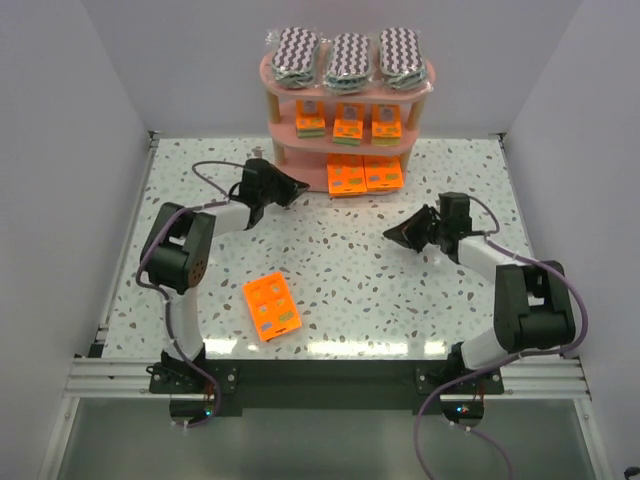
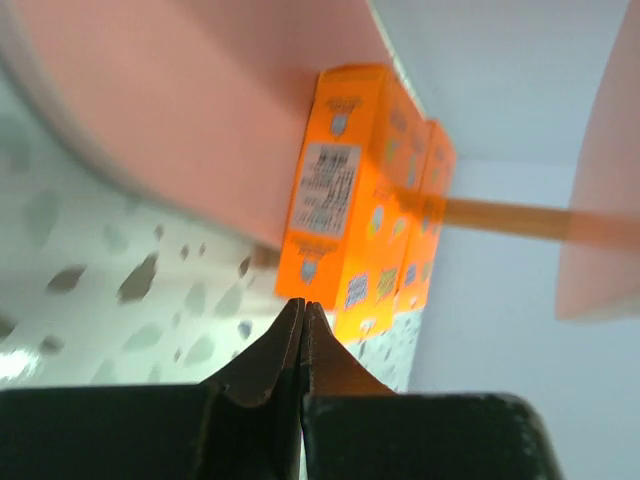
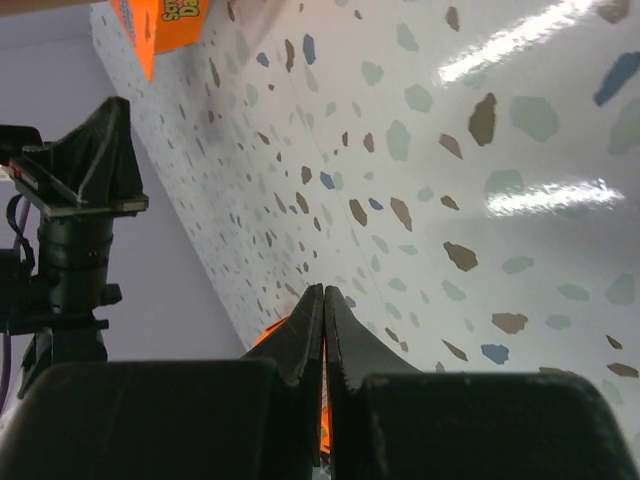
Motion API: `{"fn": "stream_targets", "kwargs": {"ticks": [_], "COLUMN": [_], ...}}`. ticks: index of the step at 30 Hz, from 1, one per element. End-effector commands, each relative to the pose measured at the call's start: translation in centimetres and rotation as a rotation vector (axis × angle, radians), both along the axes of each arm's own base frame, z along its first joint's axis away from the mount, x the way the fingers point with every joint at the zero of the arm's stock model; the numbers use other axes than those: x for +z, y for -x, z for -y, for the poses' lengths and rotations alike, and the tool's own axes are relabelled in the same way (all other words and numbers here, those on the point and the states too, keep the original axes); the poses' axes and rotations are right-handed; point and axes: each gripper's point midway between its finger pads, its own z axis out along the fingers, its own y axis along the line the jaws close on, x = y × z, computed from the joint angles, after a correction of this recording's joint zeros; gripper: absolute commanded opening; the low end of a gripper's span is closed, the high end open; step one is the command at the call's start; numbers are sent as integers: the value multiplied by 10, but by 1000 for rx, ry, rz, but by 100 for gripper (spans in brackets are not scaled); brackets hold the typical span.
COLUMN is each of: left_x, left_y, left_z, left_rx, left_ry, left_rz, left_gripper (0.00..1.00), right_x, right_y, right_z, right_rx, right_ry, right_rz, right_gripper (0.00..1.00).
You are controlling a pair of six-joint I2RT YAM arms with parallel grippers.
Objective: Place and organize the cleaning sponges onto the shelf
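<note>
The pink shelf (image 1: 268, 70) stands at the back centre. Three zigzag sponge packs (image 1: 347, 56) lie on its top board. Three small orange packets (image 1: 348, 123) sit on the middle board and two larger ones (image 1: 364, 174) at the bottom. One larger orange packet (image 1: 272, 307) lies flat on the table, front left of centre. My left gripper (image 1: 298, 185) is shut and empty, just left of the bottom packets; in the left wrist view its tips (image 2: 303, 305) point at those packets (image 2: 350, 200) under a pink board (image 2: 200, 100). My right gripper (image 1: 392, 235) is shut and empty over mid-table, shown closed (image 3: 323, 292).
White walls enclose the speckled table (image 1: 350, 260) on the left, back and right. In the right wrist view the left arm (image 3: 70, 200) stands at the left and a shelf packet's corner (image 3: 165, 25) shows at the top. An orange sliver (image 3: 272, 330) of the loose packet shows behind my fingers.
</note>
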Motion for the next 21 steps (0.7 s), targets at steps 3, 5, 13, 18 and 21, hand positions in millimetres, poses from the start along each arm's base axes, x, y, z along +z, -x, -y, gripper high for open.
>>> {"fn": "stream_targets", "kwargs": {"ticks": [3, 5, 13, 18, 21], "left_x": [26, 28, 44, 47, 40], "left_y": [66, 95, 194, 254, 281], "left_z": [-24, -42, -85, -106, -108], "left_rx": [-134, -136, -155, -98, -116], "left_ry": [-215, -291, -387, -343, -316], "left_rz": [11, -30, -110, -164, -217], "left_gripper": [0, 0, 0, 0, 8], "right_x": [19, 20, 32, 32, 35], "right_y": [-4, 6, 89, 146, 165], "right_z": [-47, -66, -131, -149, -151], "right_rx": [221, 299, 557, 697, 714], "right_ry": [-34, -22, -34, -48, -38], "right_rz": [85, 74, 72, 22, 33], "right_gripper": [0, 0, 0, 3, 20]}}
